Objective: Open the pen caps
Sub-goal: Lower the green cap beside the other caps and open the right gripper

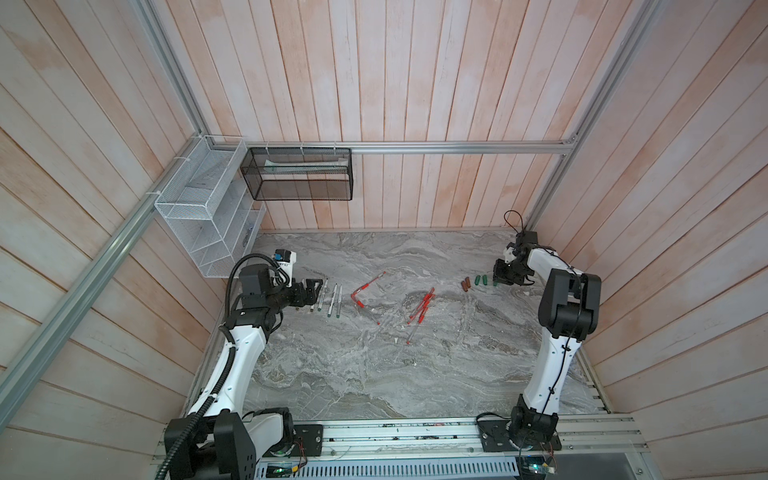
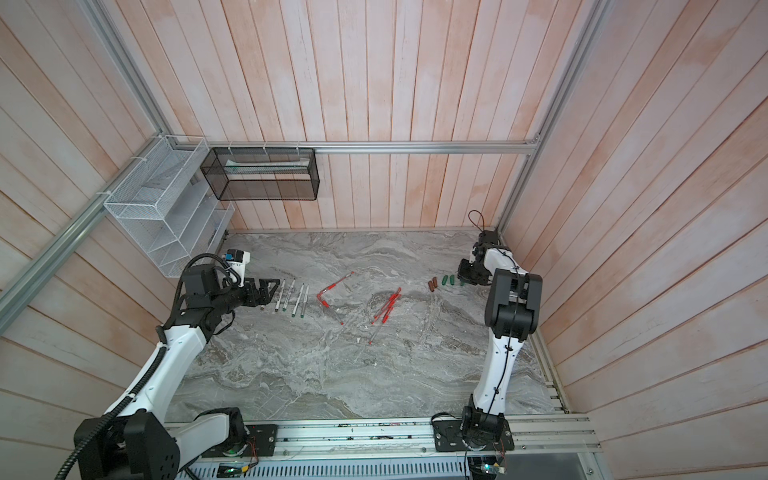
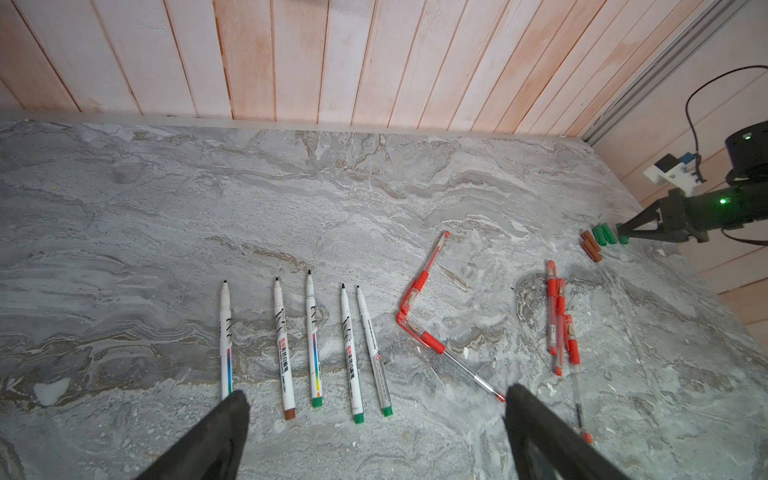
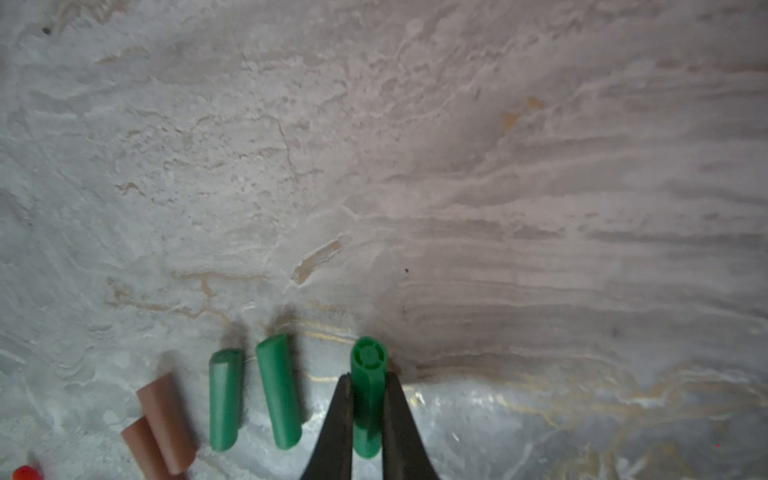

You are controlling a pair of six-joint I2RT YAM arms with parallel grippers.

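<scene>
Left to right. My left arm [image 1: 243, 357] reaches out well above the tabletop [image 3: 291, 187]. The left jaws stand wide apart and empty, facing a row of five uncapped white markers [image 3: 312, 345]. Next lie two red-capped pens [image 3: 415, 316] in an L, then a red cluster [image 3: 559, 320] I cannot count. Loose pen caps: two brown caps [image 4: 164, 419] touching, two green caps [image 4: 277, 390] beside them. My right arm [image 1: 555, 345] stands elbow high, wrist folded down. The right jaws pinch a third green cap [image 4: 368, 399].
</scene>
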